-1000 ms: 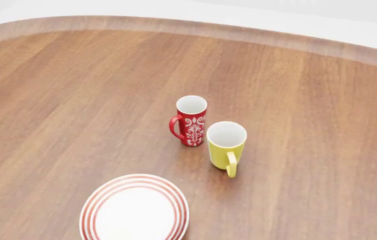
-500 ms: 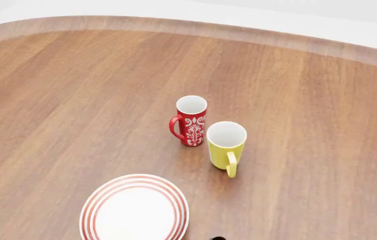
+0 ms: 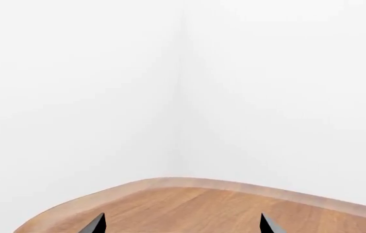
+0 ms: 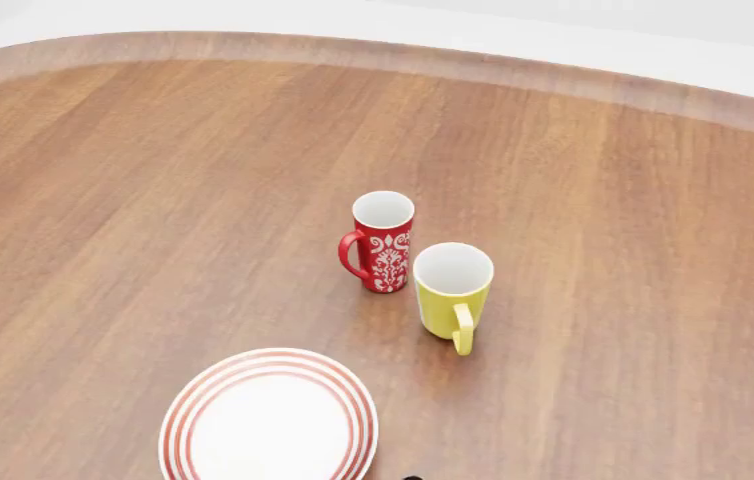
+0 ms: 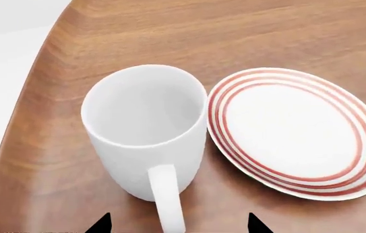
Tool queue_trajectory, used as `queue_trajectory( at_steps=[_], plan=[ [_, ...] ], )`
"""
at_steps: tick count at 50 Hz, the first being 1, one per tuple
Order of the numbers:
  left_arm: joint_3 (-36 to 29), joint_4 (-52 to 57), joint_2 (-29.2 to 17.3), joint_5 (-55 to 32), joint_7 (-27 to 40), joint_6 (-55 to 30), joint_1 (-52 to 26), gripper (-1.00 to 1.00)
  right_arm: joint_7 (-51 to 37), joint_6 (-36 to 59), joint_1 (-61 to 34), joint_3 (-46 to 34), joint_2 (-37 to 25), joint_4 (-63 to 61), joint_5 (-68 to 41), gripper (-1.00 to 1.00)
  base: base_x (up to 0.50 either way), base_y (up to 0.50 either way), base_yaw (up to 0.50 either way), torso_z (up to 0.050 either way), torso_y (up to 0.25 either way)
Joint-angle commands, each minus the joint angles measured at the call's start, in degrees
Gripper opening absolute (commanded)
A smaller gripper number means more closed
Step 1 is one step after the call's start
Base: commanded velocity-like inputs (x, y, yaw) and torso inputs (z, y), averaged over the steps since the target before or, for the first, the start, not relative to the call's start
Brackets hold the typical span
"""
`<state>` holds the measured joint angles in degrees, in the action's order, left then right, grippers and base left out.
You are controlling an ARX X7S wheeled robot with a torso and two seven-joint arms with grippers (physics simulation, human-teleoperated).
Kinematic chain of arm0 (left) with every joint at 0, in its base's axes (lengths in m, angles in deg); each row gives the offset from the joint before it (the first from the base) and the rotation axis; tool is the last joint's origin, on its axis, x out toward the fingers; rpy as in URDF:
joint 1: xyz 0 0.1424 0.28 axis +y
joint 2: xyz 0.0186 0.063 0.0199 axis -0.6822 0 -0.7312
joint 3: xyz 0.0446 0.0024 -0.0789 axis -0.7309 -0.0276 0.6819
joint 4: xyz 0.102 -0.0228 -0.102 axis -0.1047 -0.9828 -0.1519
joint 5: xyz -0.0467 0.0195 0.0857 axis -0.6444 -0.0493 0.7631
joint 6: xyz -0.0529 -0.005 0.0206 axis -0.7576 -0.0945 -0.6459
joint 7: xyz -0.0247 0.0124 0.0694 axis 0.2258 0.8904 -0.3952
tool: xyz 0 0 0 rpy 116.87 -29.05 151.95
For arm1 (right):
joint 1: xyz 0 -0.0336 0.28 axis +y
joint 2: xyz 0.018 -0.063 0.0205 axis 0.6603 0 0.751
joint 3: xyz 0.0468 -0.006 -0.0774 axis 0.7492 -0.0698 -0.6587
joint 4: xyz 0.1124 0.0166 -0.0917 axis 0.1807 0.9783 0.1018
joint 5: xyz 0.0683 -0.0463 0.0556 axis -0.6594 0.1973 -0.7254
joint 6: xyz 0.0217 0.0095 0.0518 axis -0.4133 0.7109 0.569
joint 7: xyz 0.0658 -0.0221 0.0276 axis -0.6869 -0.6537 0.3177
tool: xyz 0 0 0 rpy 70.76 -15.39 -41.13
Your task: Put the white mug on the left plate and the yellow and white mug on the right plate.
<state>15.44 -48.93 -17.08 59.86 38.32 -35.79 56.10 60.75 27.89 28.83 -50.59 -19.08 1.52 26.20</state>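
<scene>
Plate (image 4: 269, 418) cut off at head view's lower edge. White mug (image 5: 145, 128) upright beside another plate (image 5: 297, 131). Both tools released, only fingertips visible. No writing legible.

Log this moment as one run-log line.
white mug: upright on table beside a plate, ungrasped | yellow and white mug: on table, unplaced | right gripper: open | left gripper: open
</scene>
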Motion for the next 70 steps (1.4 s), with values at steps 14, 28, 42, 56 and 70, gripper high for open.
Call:
queue_trajectory(
  at_steps=[14, 28, 42, 56, 70],
  plan=[
    [0.5, 1.3, 1.1, 0.2, -1.7, 1.1, 2.3, 1.00, 3.4, -3.2, -0.6, -0.8, 4.8, 7.6, 2.8, 1.00, 0.00, 0.00, 0.00, 0.000, 0.000],
    [1.1, 1.7, 0.8, -0.6, -1.1, 0.8, 2.4, 1.00, 4.2, -5.2, -1.2, -1.8, 6.3, 12.4, 3.5, 1.00, 0.00, 0.00, 0.00, 0.000, 0.000],
    [1.1, 1.8, 0.5, -0.7, -0.9, 0.9, 2.5, 1.00, 4.3, -5.1, -2.2, -2.4, 6.9, 14.4, 3.8, 1.00, 0.00, 0.00, 0.00, 0.000, 0.000],
    [1.3, 2.2, 0.3, -0.9, -0.6, 1.3, 3.1, 1.00, 4.6, -4.3, -3.3, -3.6, 7.7, 16.0, 4.3, 1.00, 0.00, 0.00, 0.00, 0.000, 0.001],
    [1.4, 2.3, 0.2, -1.1, -0.2, 1.7, 3.5, 1.00, 4.8, -4.1, -3.5, -4.6, 8.1, 17.2, 4.6, -1.00, 0.00, 0.00, 0.00, 0.000, 0.000]
  ],
)
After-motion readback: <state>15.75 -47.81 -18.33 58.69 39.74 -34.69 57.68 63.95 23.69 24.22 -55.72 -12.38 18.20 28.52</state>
